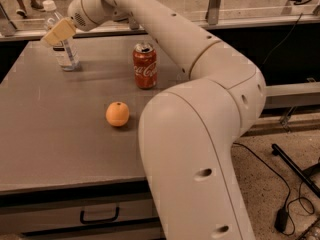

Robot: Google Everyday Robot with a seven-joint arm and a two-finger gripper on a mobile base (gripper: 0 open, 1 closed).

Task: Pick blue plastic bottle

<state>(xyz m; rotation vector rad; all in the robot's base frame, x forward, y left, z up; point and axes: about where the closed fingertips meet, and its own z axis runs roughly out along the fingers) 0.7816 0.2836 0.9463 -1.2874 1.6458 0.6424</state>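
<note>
The blue plastic bottle (66, 58), clear with a white cap, stands upright at the far left of the grey table (50, 144). My gripper (57, 33), tan at its tip, is at the bottle's upper body and covers part of its label. It is level with the bottle's middle, reached across from the right by the white arm (200, 59). The bottle's base rests on the table.
A red soda can (145, 66) stands right of the bottle, under the arm. An orange (117, 114) lies nearer the front. A drawer with a handle (99, 216) sits below the table's front edge. Cables (295, 184) lie on the floor at right.
</note>
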